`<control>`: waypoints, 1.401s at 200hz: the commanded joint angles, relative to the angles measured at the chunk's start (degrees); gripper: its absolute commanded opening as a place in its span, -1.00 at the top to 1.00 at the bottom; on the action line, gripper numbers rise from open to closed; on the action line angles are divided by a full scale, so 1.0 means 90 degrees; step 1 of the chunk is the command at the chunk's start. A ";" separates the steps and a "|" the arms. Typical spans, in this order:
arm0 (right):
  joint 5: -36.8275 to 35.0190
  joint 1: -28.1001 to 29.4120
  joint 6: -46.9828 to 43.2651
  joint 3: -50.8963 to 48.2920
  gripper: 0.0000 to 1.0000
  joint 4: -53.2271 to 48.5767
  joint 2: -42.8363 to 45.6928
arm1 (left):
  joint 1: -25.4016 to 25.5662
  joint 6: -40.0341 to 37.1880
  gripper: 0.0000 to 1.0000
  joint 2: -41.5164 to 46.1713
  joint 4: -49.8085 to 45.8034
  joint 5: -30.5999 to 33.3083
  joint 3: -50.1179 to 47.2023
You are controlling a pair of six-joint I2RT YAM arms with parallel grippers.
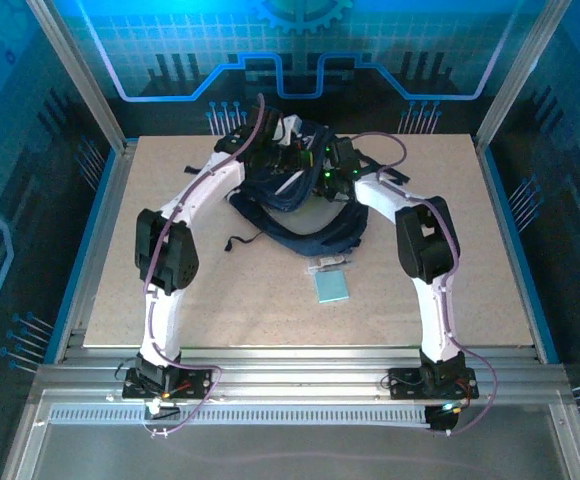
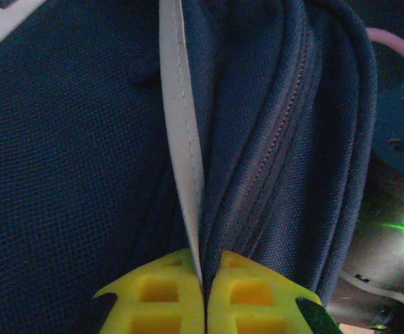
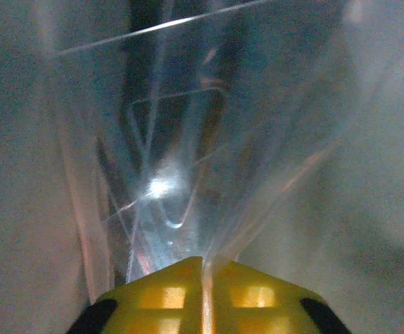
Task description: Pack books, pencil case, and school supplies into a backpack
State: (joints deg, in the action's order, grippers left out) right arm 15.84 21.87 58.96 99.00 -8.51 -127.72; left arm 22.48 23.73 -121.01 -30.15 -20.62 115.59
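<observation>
Gripping white trim of navy-blue fabric backpack with left pincer.
Right pincer pinches clear plastic item, fanning out wide ahead.

A pale speckled tabletop sits inside an aluminium frame — blue circuit-patterned wall panels glow behind.

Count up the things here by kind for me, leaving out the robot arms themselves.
Navy backpack: 1
Light-blue pad: 1
Silvery clip: 1
Clear plastic item, pinched in the right hand: 1
Total: 4
</observation>
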 commanded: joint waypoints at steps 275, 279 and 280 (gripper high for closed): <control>-0.0894 -0.0702 -0.2263 -0.2146 -0.77 -0.1159 0.1999 | -0.1815 0.0819 -0.70 0.0006 0.2394 0.1213 -0.2893; -0.0912 -0.0717 -0.2280 -0.2010 -0.71 -0.1210 0.1911 | -0.1813 0.0846 -0.66 0.0018 0.2357 0.1226 -0.2945; -0.0916 -0.0719 -0.2287 -0.1979 -0.70 -0.1221 0.1889 | -0.1814 0.0853 -0.65 0.0023 0.2350 0.1226 -0.2962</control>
State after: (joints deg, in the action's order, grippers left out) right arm 8.86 15.68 40.10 74.85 -20.82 -106.98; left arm 6.37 29.91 -120.64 -7.18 -8.75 88.29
